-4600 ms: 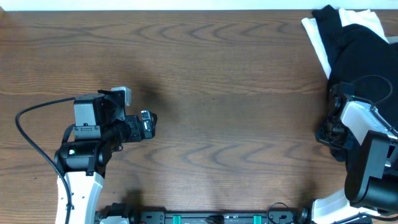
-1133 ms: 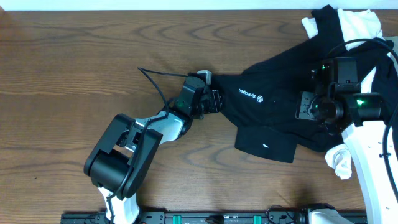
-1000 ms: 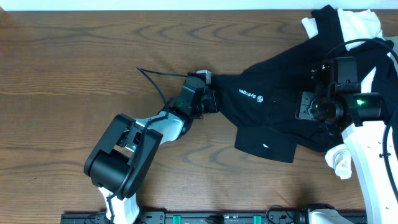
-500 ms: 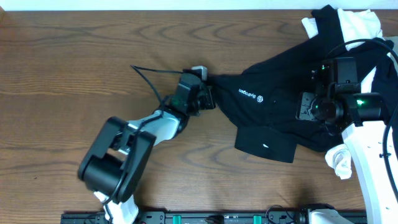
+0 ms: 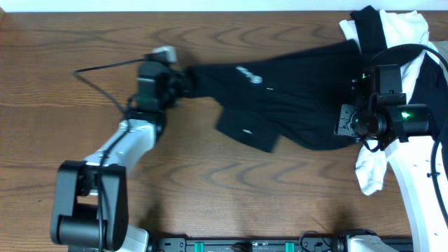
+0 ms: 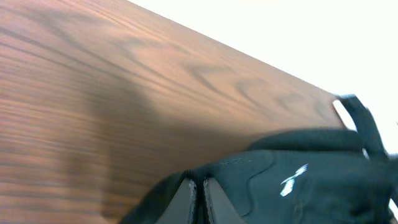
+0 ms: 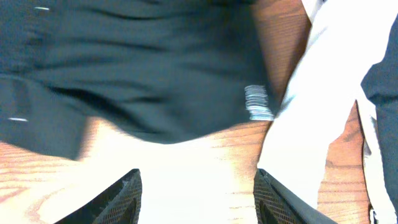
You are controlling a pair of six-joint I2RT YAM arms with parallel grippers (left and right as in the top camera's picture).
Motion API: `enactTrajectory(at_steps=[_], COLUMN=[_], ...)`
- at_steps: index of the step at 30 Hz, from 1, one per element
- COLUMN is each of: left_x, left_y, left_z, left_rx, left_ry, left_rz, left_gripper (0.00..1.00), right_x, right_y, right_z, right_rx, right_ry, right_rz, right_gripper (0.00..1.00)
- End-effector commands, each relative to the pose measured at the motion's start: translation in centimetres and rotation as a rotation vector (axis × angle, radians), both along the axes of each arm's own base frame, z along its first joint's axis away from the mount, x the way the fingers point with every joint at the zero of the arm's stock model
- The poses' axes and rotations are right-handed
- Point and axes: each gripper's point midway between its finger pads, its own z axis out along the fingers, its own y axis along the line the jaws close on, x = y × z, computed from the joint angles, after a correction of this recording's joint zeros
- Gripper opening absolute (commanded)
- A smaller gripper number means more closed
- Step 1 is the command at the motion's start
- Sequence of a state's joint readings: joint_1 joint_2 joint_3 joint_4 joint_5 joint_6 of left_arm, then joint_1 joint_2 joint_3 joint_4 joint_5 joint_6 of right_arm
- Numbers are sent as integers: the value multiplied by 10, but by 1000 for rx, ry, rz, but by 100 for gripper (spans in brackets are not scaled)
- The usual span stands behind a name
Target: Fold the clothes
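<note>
The black shirt lies stretched across the wooden surface. Its long axis runs from 9 to 3 o'clock, sagging a little toward 4. The left jaws are pressed together on the shirt's 9 o'clock tip, and the left wrist view shows the fabric bunched right at them. From that pinch the whole shirt trails toward 3 o'clock.

The left arm reaches up from 7 o'clock, nearly straight and low. The right arm hangs over the shirt's 3 o'clock end. Its jaws are partly spread with nothing between them, and the black cloth is just beyond. A white garment lies beside them at 5 o'clock. The pile sits at 2 o'clock.

The right jaws are nearest the free end, so the next grasp probably falls to them.
</note>
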State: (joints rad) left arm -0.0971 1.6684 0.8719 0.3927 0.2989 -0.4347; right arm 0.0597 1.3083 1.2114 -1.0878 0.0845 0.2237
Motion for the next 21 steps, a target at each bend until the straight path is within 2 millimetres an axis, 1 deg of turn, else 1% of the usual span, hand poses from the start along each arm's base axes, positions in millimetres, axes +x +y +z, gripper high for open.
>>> enactTrajectory(at_steps=[1,3,6,8,9,10,12,13,15,18,19,21], left_x=[11,14,17,17,16,14,9,4,-9,-36,-46,-62], left_y=[47,71,97,108,110,107,95,90,77,54,47,32], left_z=[17,19,24,26,25,23,18,13,-1,-25,-33,-44], left_rx=[43,46,76,88,84,78,60,46,9,-38,-47,-45], left_ry=[-48,-43,-45,-33,-20,-9,19,47,127,280,333,414], left_rz=[94,143,182,196,194,168,105,79,27,-42,-60,-93], left_gripper=[6,6,6,6,11,39,77,86,99,98,98,98], right_x=[0,0,0,0,0,1,1,1,0,0,0,0], right_y=[-5,-5,-5,-5,-5,-5,-5,-5,-6,-8,-9,-10], right_z=[2,2,2,2,2,2,2,2,2,2,2,1], right_rx=[-17,-17,-17,-17,-17,-17,-16,-17,-20,-29,-35,-42], right_ry=[-4,-4,-4,-4,-4,-5,-5,-5,-5,-4,-4,0], right_rz=[-10,-10,-10,-10,-10,-11,-11,-10,-12,-16,-17,-20], right_gripper=[56,56,56,56,56,56,56,56,57,58,57,52])
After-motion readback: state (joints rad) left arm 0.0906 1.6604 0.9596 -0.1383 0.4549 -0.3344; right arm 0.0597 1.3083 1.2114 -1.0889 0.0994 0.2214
